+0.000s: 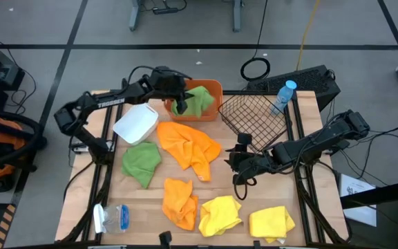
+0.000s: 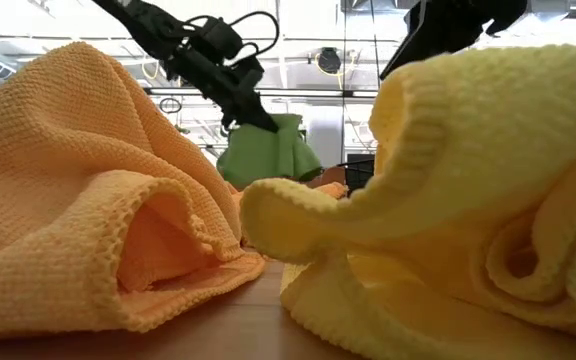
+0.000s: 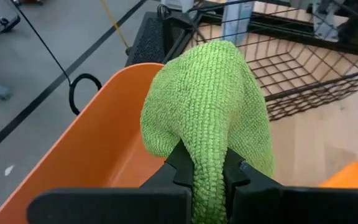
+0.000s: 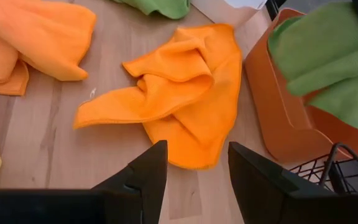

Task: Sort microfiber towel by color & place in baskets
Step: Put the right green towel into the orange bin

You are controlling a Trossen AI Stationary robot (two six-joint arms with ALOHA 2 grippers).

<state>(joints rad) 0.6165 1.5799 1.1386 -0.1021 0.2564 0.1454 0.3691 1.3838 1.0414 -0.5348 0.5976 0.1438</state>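
Green towel (image 1: 197,101) pinched in the left hand (image 1: 179,105), hanging over the orange tub (image 1: 213,88) at the table's far edge; left wrist view shows both fingers (image 3: 180,163) pressed on a fold of the cloth, with the bulk draped above the tub's interior. Left arm reaches in from the left side, elbow out past the table edge, forearm running across above the white tub (image 1: 136,124). Right hand (image 1: 241,163) hovers well above the table centre-right, fingers spread and empty, pointing toward the large orange towel (image 1: 188,146); right arm comes in from the right edge, running just in front of the black wire basket (image 1: 256,114). Wire basket is just beside the orange tub, with a clear bottle with blue cap (image 1: 282,96) at its far right corner. Second green towel (image 1: 142,161) lies in front of the white tub, just left of the large orange towel. Nearer the front edge: a smaller orange towel (image 1: 179,202), then two yellow towels (image 1: 220,214) (image 1: 272,223) to its right, the first close to the orange one. A clear plastic packet (image 1: 112,217) lies at the front left corner. Low view is mostly blocked by the front orange and yellow cloths; the held green towel shows in the gap between them.
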